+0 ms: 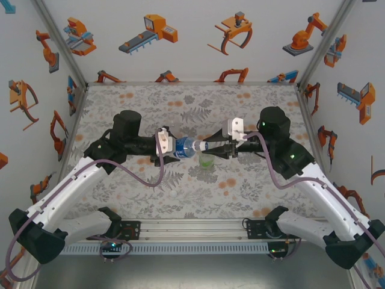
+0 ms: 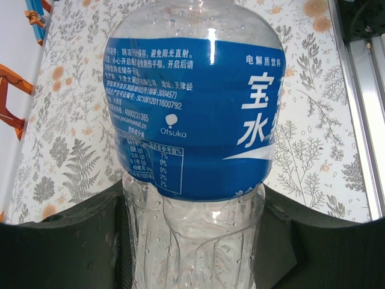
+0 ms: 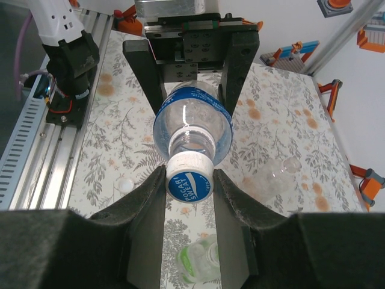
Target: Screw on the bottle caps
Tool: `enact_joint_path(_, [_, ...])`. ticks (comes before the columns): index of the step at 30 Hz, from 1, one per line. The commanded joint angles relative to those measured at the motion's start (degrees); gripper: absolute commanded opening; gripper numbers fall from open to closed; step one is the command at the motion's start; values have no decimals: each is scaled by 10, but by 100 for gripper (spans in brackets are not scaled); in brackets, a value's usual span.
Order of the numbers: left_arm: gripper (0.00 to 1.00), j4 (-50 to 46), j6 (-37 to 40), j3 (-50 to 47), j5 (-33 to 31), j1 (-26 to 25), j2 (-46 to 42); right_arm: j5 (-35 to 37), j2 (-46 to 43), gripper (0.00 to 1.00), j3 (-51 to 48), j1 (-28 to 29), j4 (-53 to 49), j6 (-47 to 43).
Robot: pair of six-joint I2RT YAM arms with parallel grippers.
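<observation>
My left gripper is shut on the lower body of the blue-label bottle and holds it level above the table, neck pointing right. In the right wrist view, a white cap with a blue top sits on that bottle's neck. My right gripper is shut on it, one finger on each side. The green-tinted bottle stands below the right gripper, uncapped. A plain clear bottle lies on the mat towards the back. A loose white cap lies on the mat to the left.
The floral mat covers the table inside white walls printed with orange robots. An aluminium rail runs along the near edge between the arm bases. The two grippers meet over the middle of the mat, above the green-tinted bottle.
</observation>
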Motion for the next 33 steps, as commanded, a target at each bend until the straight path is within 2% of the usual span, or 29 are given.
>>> enact_joint_path(1, [0,-2,-2,22,15,-2,3,-14,8,3,23,7,-9,-26])
enact_joint_path(22, [0,-53,0,42,18,-3,14,19,56,3,99,32,-160,-205])
enact_joint_path(33, [0,-93,6,65,64,-4,33,38,59,0,99,55,-182,-270])
